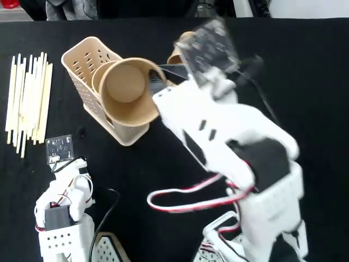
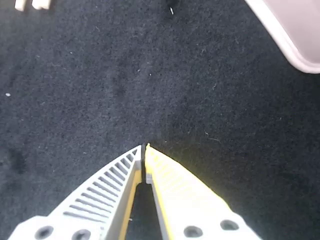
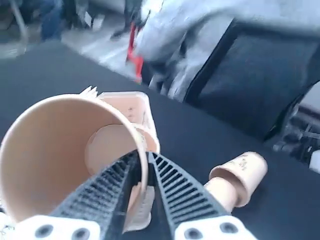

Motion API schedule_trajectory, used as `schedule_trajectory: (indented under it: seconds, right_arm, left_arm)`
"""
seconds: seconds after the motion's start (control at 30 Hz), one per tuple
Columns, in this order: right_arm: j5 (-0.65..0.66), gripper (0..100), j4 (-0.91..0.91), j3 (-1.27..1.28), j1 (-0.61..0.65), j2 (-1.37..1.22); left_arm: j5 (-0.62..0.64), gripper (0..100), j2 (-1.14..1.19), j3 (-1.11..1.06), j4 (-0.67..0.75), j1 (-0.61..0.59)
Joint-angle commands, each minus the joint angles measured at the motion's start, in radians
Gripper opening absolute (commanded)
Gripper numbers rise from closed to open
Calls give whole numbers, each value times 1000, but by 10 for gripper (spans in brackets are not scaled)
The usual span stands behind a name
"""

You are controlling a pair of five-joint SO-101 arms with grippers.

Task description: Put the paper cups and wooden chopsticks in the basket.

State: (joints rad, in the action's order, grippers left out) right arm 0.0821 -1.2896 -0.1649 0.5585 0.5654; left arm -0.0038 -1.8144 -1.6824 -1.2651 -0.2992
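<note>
My right gripper (image 3: 145, 156) is shut on the rim of a brown paper cup (image 3: 60, 150), with one finger inside the cup and one outside. That cup (image 1: 128, 90) hangs on its side over the mouth of the cream perforated basket (image 1: 90, 60), where another cup (image 1: 98, 76) sits. More paper cups (image 3: 235, 182) lie stacked on the black table to the right of the basket. A bundle of wooden chopsticks (image 1: 27, 101) lies at the table's left. My left gripper (image 2: 145, 150) is shut and empty, low over the bare cloth near the front left.
The white right arm (image 1: 234, 147) stretches across the table's middle and covers part of the stacked cups (image 1: 182, 46). Chopstick ends (image 2: 32, 5) and a corner of the basket (image 2: 290, 40) lie ahead of the left gripper. Chairs stand behind the table.
</note>
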Motion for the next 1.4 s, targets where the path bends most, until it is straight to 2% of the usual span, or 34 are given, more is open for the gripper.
schedule_trajectory:
  seconds: [0.0,0.47,0.67,1.03,1.3,1.37]
  right_arm:
    - [-2,12,21,-104,25,-90]
    - [2,12,23,-206,21,-354]
    - [54,15,21,-208,18,-414]
    - [51,13,20,-320,-100,-473]
    - [57,21,0,-308,-61,-541]
    - [57,64,-17,-309,-29,-555]
  left_arm:
    - [8,30,-2,-16,-5,10]
    - [8,30,-2,-16,-5,10]
    - [8,30,-2,-16,-5,10]
    - [8,30,-2,-16,-5,10]
    - [8,30,-2,-16,-5,10]
    - [8,30,-2,-16,-5,10]
